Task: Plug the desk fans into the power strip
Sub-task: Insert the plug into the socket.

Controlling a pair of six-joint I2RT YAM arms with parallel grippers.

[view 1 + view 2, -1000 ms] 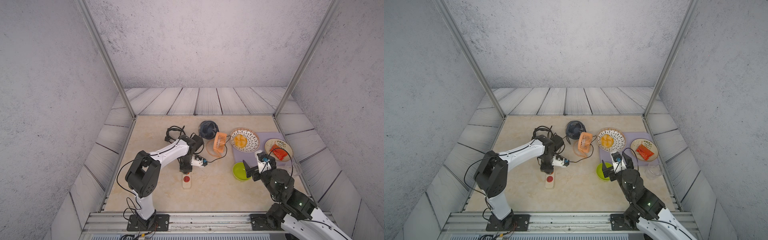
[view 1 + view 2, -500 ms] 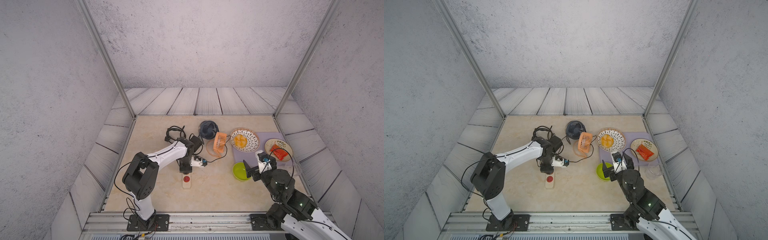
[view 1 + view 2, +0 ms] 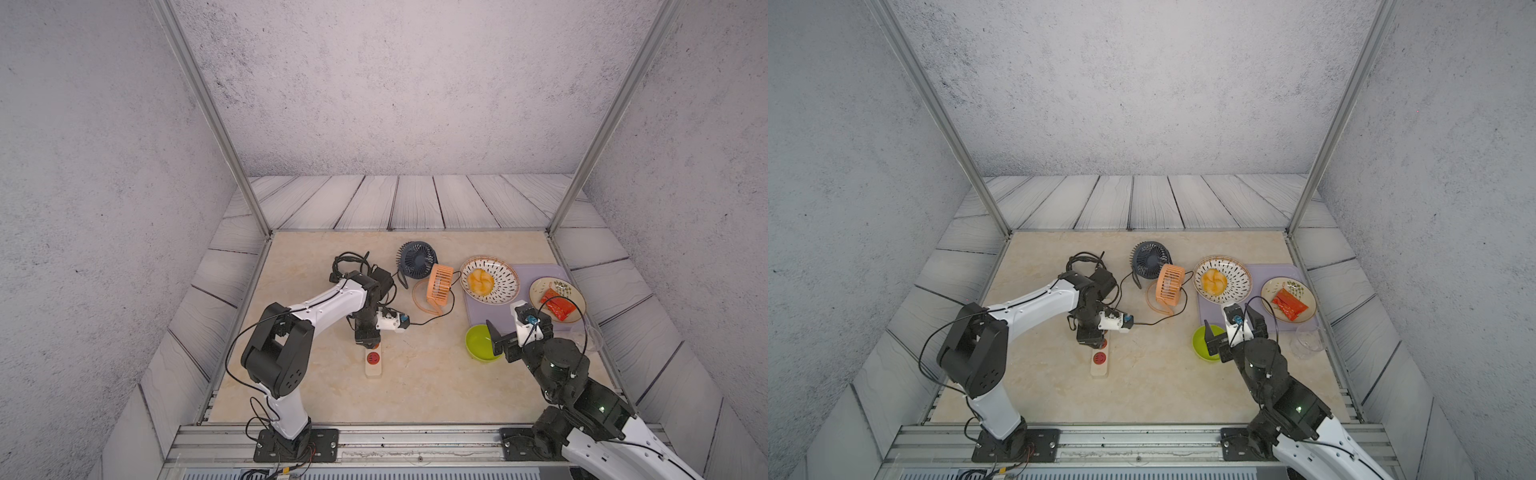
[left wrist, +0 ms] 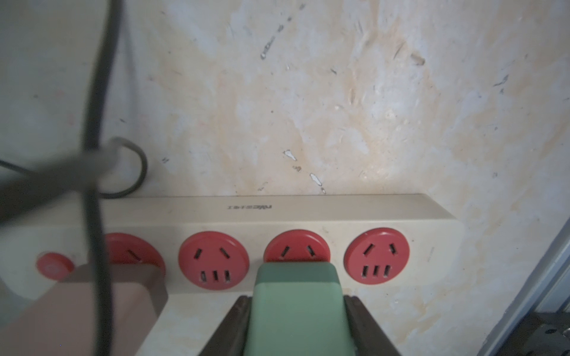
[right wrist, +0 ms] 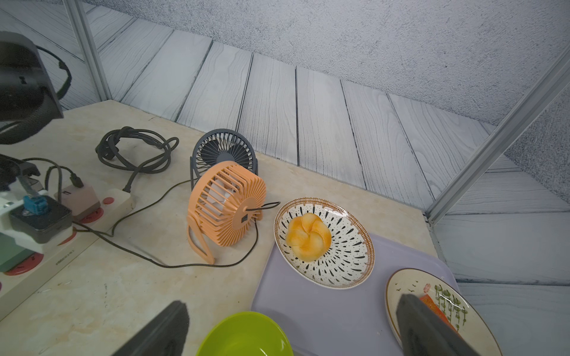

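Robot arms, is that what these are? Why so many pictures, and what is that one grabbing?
Yes, two robot arms with pinchers called grippers. Two pictures look down from above; two come from small cameras on the arms' wrists. The left gripper is closed on a green plug, right at a red socket of the power strip. The right gripper is open and holds nothing. Nearby stand an orange fan, a dark blue fan, a green bowl and a plate with a bun.

Red socket half behind green plug
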